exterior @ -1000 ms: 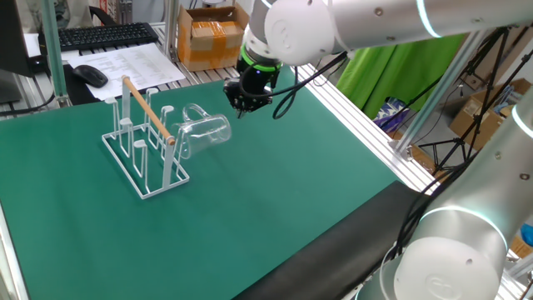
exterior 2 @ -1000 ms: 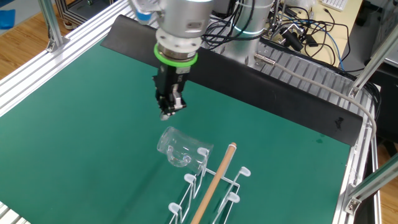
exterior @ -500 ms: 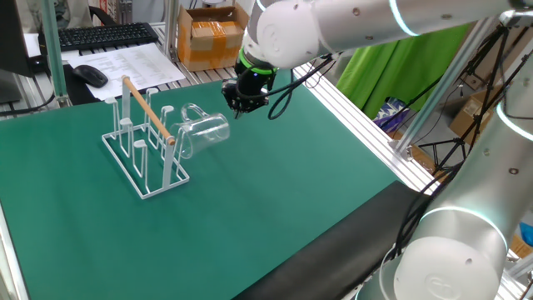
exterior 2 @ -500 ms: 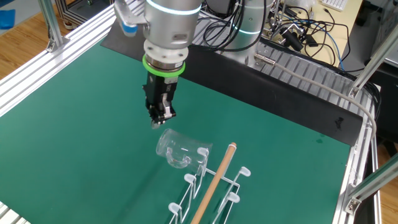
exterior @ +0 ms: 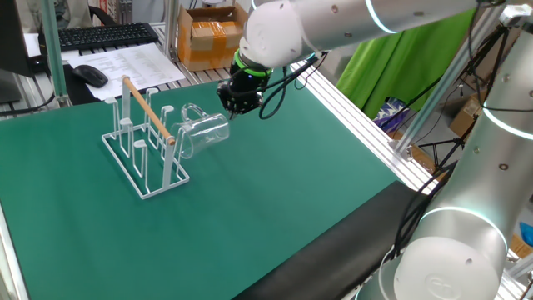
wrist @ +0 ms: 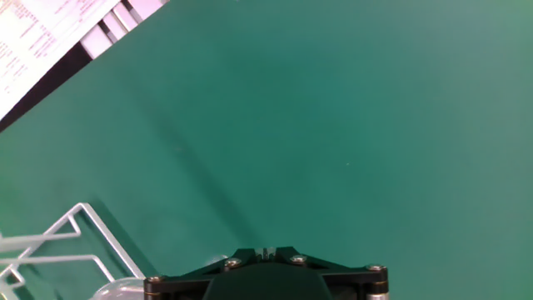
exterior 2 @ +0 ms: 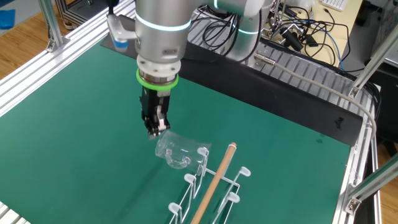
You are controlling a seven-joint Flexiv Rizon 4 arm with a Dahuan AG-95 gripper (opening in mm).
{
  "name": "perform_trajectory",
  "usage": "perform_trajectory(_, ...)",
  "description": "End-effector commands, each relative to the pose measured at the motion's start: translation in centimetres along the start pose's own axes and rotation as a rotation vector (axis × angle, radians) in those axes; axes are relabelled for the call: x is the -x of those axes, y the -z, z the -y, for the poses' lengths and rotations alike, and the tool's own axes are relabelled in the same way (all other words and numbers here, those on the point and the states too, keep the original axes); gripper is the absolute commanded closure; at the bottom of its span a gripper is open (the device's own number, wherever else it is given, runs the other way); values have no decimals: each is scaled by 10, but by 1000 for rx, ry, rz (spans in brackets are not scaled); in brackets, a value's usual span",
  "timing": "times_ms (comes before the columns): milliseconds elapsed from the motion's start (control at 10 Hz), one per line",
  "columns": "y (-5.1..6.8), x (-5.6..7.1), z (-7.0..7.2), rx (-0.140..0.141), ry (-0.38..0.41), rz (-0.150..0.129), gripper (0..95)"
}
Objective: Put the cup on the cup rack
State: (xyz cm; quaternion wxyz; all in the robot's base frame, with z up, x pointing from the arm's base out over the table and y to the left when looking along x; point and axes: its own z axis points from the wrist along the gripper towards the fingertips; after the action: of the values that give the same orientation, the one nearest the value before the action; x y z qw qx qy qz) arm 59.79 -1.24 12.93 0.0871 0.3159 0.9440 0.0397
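The arm is made of smooth, silver-white rounded segments with thin glowing cyan-white rings at the joints. A bright green band circles the wrist above the small black tool. Black cables loop beside the wrist. The hand view shows a black plate with small silver screws.

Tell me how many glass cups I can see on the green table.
1. The cup hangs sideways above the green mat, on a hook at the cup rack end, just below the shut tool. No others show.
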Motion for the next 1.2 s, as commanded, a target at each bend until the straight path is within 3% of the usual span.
perform_trajectory(100,-6,1,-5,-2,-11,-2,950)
perform_trajectory(400,-1,-5,-10,-37,-21,-45,950)
perform_trajectory(900,20,-29,-24,-79,-39,-84,950)
perform_trajectory(1200,25,-32,-24,-85,-35,-96,950)
